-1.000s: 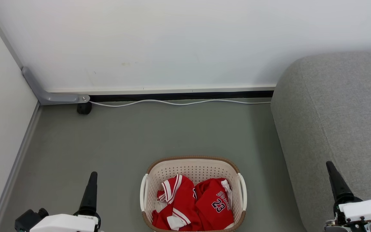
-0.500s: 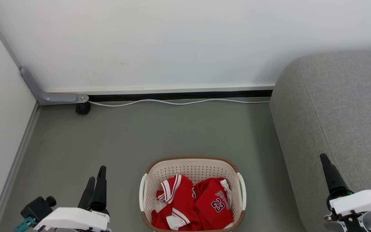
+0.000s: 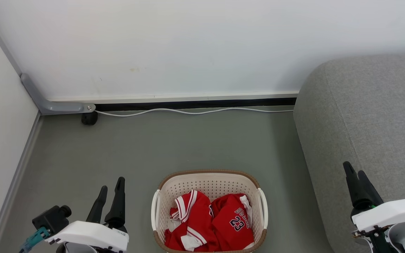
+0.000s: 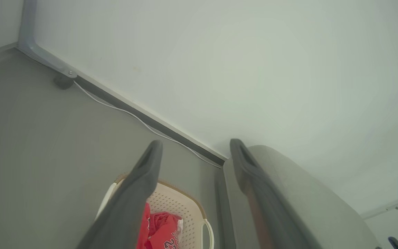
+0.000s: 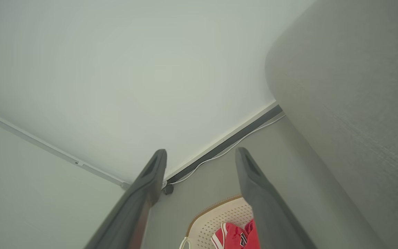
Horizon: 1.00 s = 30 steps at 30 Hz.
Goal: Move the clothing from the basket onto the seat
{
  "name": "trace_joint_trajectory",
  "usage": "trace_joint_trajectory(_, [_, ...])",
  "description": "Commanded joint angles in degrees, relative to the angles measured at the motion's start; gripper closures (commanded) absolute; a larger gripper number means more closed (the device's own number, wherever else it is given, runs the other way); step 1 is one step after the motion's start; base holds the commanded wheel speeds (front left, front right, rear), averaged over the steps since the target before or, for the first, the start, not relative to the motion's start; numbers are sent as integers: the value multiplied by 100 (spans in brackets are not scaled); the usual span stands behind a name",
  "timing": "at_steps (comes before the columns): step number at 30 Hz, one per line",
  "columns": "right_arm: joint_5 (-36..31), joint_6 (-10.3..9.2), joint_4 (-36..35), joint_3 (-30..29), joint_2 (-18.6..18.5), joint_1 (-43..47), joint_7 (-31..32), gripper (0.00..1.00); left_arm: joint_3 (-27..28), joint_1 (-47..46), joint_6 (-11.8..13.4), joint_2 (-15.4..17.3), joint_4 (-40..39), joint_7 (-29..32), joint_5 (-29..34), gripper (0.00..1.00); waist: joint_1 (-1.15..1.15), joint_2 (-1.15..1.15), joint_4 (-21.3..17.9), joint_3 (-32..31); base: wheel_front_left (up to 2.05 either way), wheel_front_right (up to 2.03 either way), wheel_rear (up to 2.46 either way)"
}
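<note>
All clothing (image 3: 211, 225) sits in the basket (image 3: 209, 173), a red heap filling its near half. The basket is on the floor (image 3: 153, 147), just left of the seat (image 3: 371, 112); can't tell if they touch. Both spread wide and empty: left tool (image 3: 111, 184) over the floor, right tool (image 3: 353, 168) over the seat's edge, basket between them.

Handling guess: thin jersey fabric, light, limp, a bit slick. It will drape and trail. Pieces overlap, so one pinch may drag a neighbour. Take the raised fold at the white-striped trim left of centre, pinch deep, lift high to clear the rim. The basket looks light too and could tip if cloth snags.
</note>
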Motion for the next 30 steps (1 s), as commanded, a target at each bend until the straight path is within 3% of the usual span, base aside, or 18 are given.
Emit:
trace_joint_trajectory(1, [-161, 32, -116, 79, -169, -281, -116, 0, 66, -359, -27, 81, -124, -78, 187, 0, 0, 0, -2, -1, 0, 0, 0])
trace_joint_trajectory(30, [-1596, 39, 49, 595, -572, -606, -602, 0, -41, -554, -38, 110, -69, -565, 2204, 0, 0, 0, -32, 30, 0, 0, 0])
